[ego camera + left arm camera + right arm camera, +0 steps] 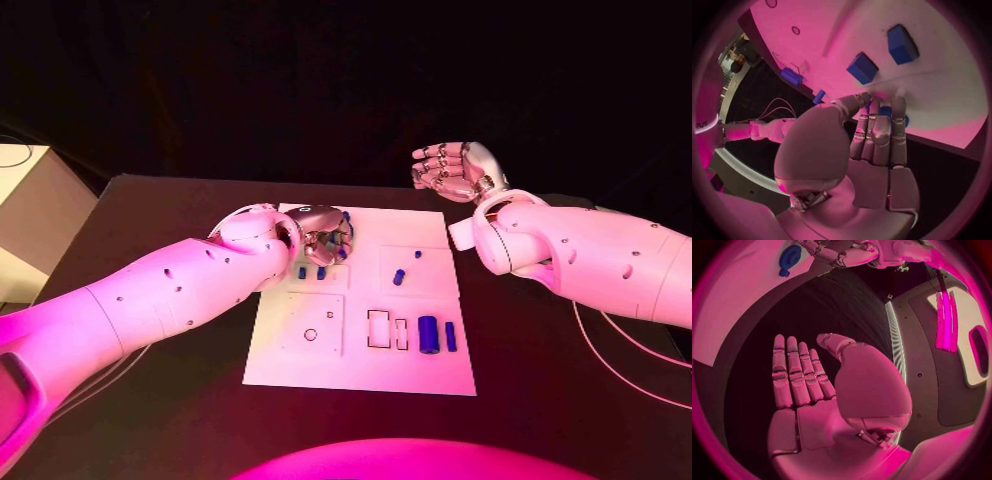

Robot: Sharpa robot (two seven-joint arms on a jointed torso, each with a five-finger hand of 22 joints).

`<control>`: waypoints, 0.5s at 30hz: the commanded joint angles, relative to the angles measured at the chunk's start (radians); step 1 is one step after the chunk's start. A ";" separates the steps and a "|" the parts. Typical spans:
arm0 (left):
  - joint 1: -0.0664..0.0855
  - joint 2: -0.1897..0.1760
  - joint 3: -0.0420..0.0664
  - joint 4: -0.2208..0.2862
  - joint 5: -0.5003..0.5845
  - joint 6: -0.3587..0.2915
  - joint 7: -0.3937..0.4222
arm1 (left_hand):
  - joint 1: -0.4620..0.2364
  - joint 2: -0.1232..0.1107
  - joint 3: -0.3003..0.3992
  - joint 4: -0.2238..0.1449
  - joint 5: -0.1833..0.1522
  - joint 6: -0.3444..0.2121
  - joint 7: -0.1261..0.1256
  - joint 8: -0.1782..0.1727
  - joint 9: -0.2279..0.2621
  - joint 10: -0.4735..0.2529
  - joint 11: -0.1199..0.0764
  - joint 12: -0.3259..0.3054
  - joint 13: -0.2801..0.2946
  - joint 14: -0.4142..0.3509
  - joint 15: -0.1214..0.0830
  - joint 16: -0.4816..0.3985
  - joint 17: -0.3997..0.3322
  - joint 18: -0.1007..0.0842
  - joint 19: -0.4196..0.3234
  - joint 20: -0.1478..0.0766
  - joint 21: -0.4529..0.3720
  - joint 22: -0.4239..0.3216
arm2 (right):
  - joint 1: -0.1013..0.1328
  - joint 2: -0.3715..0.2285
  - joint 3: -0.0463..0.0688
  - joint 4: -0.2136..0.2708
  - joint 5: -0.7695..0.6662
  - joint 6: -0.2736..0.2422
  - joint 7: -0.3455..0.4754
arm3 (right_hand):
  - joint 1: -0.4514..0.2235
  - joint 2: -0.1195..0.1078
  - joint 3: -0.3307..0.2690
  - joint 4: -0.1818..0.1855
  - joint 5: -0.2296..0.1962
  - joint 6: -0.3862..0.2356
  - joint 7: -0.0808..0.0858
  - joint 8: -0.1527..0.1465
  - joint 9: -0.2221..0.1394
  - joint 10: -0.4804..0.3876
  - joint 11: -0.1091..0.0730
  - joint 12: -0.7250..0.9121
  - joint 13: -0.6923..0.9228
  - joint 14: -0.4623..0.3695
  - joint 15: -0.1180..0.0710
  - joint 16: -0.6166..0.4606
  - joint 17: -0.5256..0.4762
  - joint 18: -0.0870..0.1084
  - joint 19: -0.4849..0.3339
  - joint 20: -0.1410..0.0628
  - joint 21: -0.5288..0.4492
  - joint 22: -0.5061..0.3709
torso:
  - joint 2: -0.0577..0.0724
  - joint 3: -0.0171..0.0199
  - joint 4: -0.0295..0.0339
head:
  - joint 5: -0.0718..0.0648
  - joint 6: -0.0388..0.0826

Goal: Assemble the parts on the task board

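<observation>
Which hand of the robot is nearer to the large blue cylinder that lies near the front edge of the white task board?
Left. The left hand is over the white task board, behind the large blue cylinder. The right hand is off the board, beyond its far edge.

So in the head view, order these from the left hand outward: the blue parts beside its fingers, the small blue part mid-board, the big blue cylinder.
1. Blue parts, right beside the left hand.
2. Small blue part, mid-board.
3. Big blue cylinder, on the board's near right side.

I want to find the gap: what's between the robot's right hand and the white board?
In the head view, only bare black table lies between the right hand and the task board.
</observation>
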 commanded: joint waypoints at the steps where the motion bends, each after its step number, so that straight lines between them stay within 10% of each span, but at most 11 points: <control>1: 0.000 -0.020 0.015 0.033 0.055 -0.007 0.007 | -0.001 0.002 -0.002 -0.007 0.002 0.008 0.002 -0.003 0.001 0.010 -0.004 -0.008 -0.001 0.007 0.002 0.007 0.001 -0.007 0.000 -0.004 0.004 0.003 | -0.001 -0.001 0.000 0.000 -0.007 0.017 0.009 | -0.009 -0.004 0.001 0.002 0.001 0.007 0.048 -0.005 -0.002 0.007 0.002 -0.005 -0.001 0.006 0.003 -0.002 -0.001 0.004 0.005 0.004 0.002 -0.002 | -0.001 0.0010 0.0007 | -0.001 0.005; 8: -0.001 -0.077 0.067 0.099 0.103 0.012 -0.007 | -0.002 -0.001 -0.005 -0.011 0.001 0.011 0.004 -0.009 0.004 0.017 -0.002 -0.022 -0.004 0.001 0.004 0.004 -0.012 -0.007 -0.003 -0.004 0.007 0.005 | -0.003 -0.003 0.000 -0.001 -0.007 0.017 0.008 | -0.009 -0.004 0.002 0.001 0.001 0.007 0.048 -0.005 -0.002 0.007 0.002 -0.005 -0.001 0.006 0.003 -0.002 -0.001 0.004 0.005 0.004 0.002 -0.002 | -0.003 0.0001 0.0020 | 0.004 0.008; 15: -0.001 -0.128 0.086 0.138 0.120 0.030 -0.022 | -0.008 -0.002 -0.012 -0.009 0.000 0.016 0.003 -0.011 0.008 0.024 -0.003 -0.030 -0.005 0.000 0.005 0.003 -0.017 -0.007 -0.005 -0.003 0.007 0.005 | -0.004 -0.006 0.000 -0.002 -0.007 0.017 0.008 | -0.009 -0.004 0.002 0.001 0.001 0.007 0.048 -0.005 -0.002 0.007 0.002 -0.005 -0.001 0.006 0.003 -0.002 -0.001 0.004 0.005 0.004 0.002 -0.002 | -0.004 0.0000 0.0032 | 0.007 0.008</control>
